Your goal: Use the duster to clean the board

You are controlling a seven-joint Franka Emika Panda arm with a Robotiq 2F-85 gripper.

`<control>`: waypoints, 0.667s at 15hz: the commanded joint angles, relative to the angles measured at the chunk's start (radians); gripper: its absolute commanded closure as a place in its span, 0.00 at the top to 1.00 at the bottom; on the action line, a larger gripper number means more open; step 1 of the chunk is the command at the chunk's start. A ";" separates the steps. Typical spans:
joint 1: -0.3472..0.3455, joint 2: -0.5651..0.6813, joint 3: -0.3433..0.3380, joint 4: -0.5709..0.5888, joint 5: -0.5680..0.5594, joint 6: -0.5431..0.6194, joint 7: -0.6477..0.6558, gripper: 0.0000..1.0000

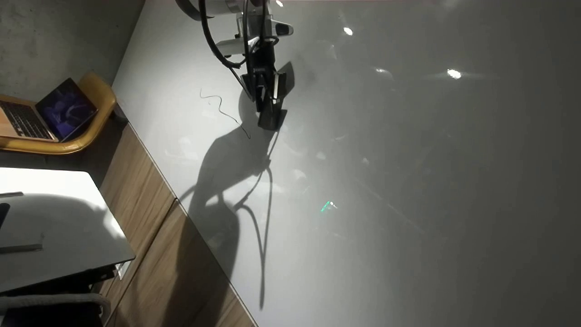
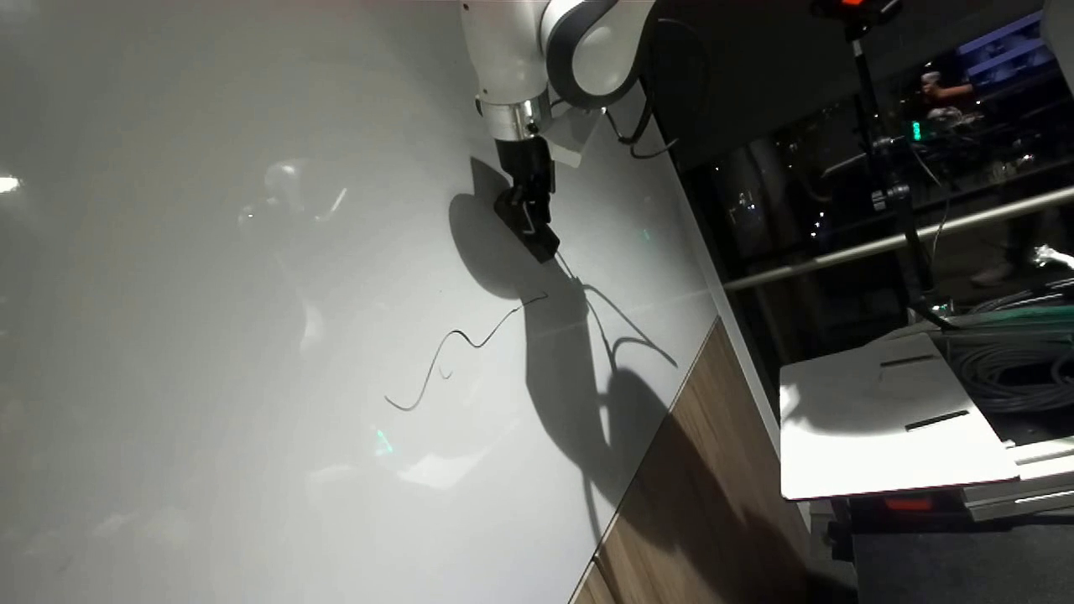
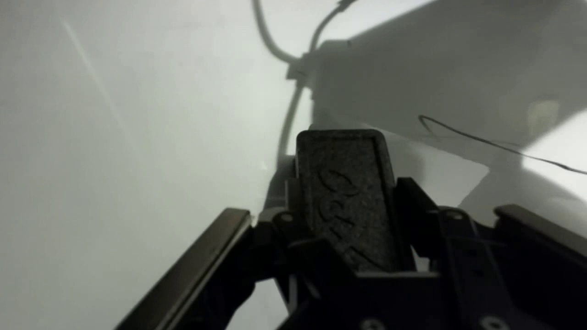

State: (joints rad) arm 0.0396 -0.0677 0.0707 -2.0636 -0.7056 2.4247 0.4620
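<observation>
Apparently wiping was imminent; gripper [image 3: 349, 201] clamped duster [image 1: 271, 118] snugly. Next move likely called for sweeping squiggle [image 2: 457, 332], inside board [image 1: 386, 172]'s wood-side edge [image 1: 176, 198].

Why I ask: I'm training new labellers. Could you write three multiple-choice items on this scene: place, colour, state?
1. Where is the long squiggle?
A: wooden panel
B: board
C: laptop screen

2. What colour is the duster?
A: dark grey-black
B: red
C: white

3. How is the gripper?
A: open, empty
B: out of view
C: closed on the duster

1 B: it crosses the board in both exterior views.
2 A: it looks dark in every view.
3 C: in the wrist view its jaws flank the duster.
</observation>
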 commanded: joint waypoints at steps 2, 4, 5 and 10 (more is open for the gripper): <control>0.042 0.064 0.050 0.047 0.010 0.037 0.033 0.28; 0.056 0.080 0.059 0.046 0.007 0.042 0.037 0.28; 0.062 0.087 0.062 0.046 0.006 0.043 0.038 0.28; 0.075 0.139 0.047 0.025 -0.015 0.067 0.049 0.28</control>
State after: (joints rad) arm 0.1193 0.0175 0.1322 -2.0524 -0.7047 2.4334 0.5029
